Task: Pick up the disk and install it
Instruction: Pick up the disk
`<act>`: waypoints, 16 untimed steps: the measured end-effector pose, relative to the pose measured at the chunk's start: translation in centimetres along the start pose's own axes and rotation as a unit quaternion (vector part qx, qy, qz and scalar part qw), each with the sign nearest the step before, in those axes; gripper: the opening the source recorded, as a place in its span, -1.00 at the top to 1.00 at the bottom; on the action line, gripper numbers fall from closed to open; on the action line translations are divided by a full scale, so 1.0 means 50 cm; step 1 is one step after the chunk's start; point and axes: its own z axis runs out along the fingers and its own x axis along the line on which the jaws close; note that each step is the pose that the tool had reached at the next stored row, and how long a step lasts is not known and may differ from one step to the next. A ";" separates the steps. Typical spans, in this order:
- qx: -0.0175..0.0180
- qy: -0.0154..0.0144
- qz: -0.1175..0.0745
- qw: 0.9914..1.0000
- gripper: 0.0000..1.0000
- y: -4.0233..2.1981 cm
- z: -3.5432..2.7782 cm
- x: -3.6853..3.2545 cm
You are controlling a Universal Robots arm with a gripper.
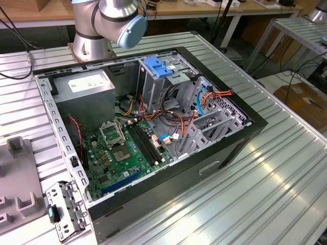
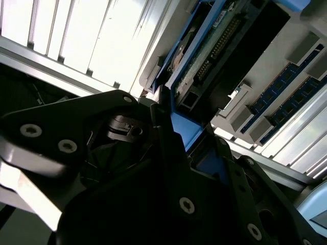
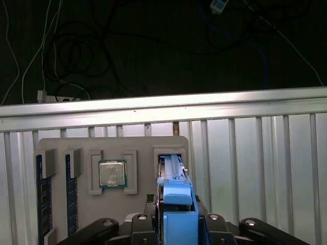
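First wrist view: fingers (image 3: 204,227) clamp narrow on the disk (image 3: 172,171), which stands on edge in the tray's (image 3: 143,145) slot, likely so it lifts straight out.

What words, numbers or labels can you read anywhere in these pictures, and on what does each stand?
No text can be read as it stands.
White sticker on the grey metal box: print too small to read.
Motherboard: markings too small to read.
Processor chip in the grey tray: markings too faint to read.
The disk: no readable print on the side that shows.
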 end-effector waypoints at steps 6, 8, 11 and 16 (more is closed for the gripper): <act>0.000 0.000 0.000 1.000 0.26 0.000 -0.005 0.000; 0.000 0.000 0.000 1.000 0.26 0.000 -0.010 0.000; 0.000 0.000 0.000 1.000 0.26 0.000 -0.017 0.000; 0.000 0.000 0.000 1.000 0.26 0.000 -0.033 0.000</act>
